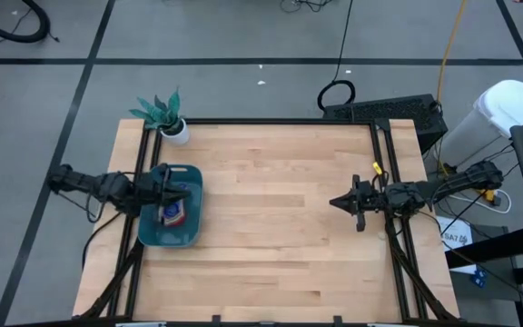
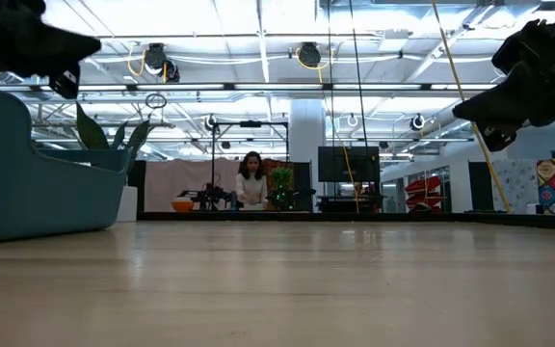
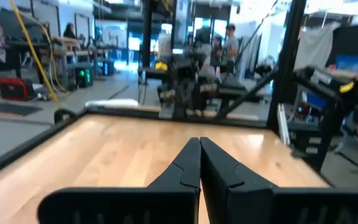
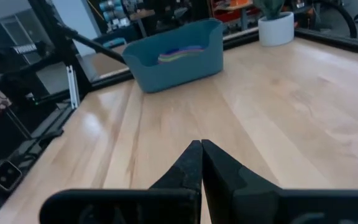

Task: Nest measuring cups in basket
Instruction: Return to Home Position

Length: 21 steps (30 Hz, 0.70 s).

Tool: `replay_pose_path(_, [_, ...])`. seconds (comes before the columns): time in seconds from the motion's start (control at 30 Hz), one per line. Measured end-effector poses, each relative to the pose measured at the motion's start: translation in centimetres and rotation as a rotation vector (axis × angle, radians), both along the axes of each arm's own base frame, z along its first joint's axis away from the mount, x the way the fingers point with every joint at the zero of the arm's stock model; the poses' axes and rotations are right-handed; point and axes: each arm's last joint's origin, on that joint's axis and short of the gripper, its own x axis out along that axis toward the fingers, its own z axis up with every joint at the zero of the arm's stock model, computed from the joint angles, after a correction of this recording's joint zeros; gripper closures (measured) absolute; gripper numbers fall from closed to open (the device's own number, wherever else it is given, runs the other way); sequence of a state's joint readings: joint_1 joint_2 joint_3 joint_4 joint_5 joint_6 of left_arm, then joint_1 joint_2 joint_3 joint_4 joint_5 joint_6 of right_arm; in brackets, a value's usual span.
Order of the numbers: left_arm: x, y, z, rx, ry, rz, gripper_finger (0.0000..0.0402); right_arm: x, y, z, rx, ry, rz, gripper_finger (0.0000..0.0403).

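Observation:
The dark teal basket [image 1: 171, 220] sits on the table's left part, also seen in the right wrist view [image 4: 174, 57] and at the left edge of the low view [image 2: 27, 164]. The measuring cups [image 1: 172, 213] lie stacked inside it; their coloured rims [image 4: 180, 52] show above the basket's wall. My left gripper [image 1: 185, 192] hangs shut above the basket, its fingers [image 3: 199, 149] closed together. My right gripper [image 1: 332, 203] is shut and held above the table's right part, pointing left [image 4: 201, 148]. Neither holds anything.
A small white pot with a teal plant [image 1: 172, 125] stands at the table's far left corner. Bare wood [image 1: 271, 227] stretches between basket and right gripper. Black rails [image 1: 384, 163] run along the table's sides. People [image 2: 251, 183] are in the room beyond.

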State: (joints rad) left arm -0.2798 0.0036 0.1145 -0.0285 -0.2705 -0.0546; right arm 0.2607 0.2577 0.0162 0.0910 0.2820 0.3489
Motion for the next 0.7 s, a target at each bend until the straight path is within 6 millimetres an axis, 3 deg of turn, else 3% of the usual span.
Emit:
replay_pose_path(0.37, [0.4,1.7,-0.6,-0.027,0.02,-0.035,0.0399,0.0,0.1,-0.2,-0.003,0.022,0.021,0.0403])
replay_pose_path(0.7, [0.4,2.1,-1.6,-0.015,0.12,-0.02,0.0399,0.0,0.1,-0.2,-0.034,0.024,0.055,0.0403])
